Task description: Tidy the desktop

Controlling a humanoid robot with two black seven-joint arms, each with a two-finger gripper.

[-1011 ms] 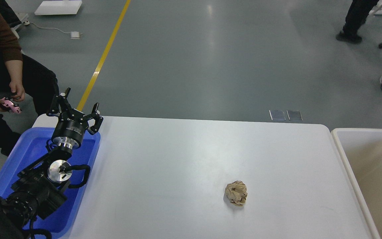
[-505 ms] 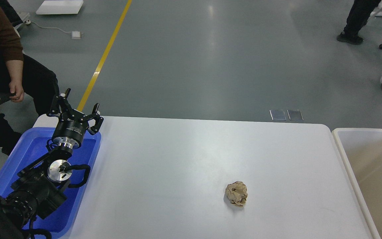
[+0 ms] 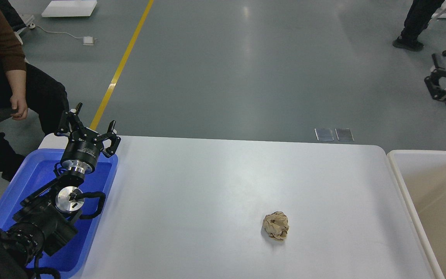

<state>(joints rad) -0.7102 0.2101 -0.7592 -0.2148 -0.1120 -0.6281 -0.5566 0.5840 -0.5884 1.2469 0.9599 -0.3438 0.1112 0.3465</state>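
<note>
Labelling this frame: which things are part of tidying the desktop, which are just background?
Job: desktop; crumpled paper ball; blue tray; cream tub; left gripper; right gripper.
Background: seated person; yellow floor line; two floor plates.

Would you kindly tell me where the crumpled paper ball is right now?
In the head view, the crumpled brown paper ball lies alone on the white desktop, right of centre near its front edge, closer to the beige tub than the blue tray.

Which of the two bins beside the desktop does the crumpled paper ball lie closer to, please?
The cream tub at the right edge. The paper ball lies right of the desktop centre, far from the blue tray under the left gripper.
</note>
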